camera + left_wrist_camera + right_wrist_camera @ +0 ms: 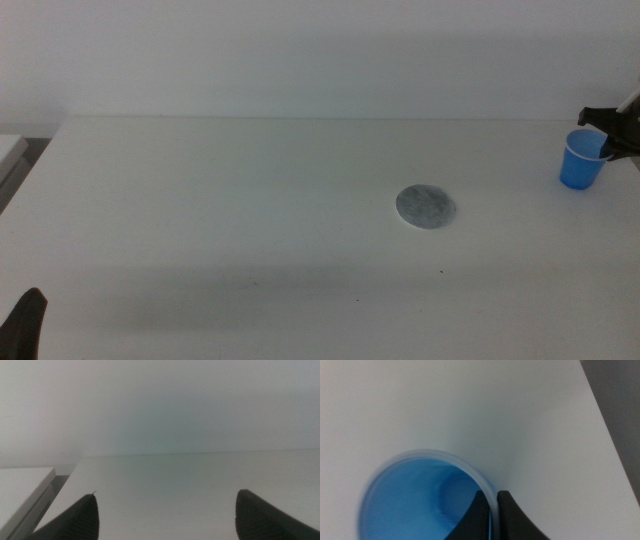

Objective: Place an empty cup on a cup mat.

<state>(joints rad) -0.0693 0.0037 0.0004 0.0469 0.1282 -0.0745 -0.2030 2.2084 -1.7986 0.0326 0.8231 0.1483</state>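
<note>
The blue cup (581, 160) stands upright on the white table at the far right. My right gripper (606, 145) reaches in from the right edge and is shut on the cup's rim. In the right wrist view one jaw is inside the cup (415, 505) and one outside, pinching the pale rim at my gripper (496, 497). The cup looks empty inside. The grey round cup mat (426, 206) lies flat on the table, left of the cup and nearer the front. My left gripper (165, 510) is open and empty, waiting at the table's front left corner (25, 322).
The white table (250, 200) ends at a back edge against a pale wall. A lower white surface (20, 485) sits beyond the table's left edge. The table's right edge (605, 425) runs close to the cup.
</note>
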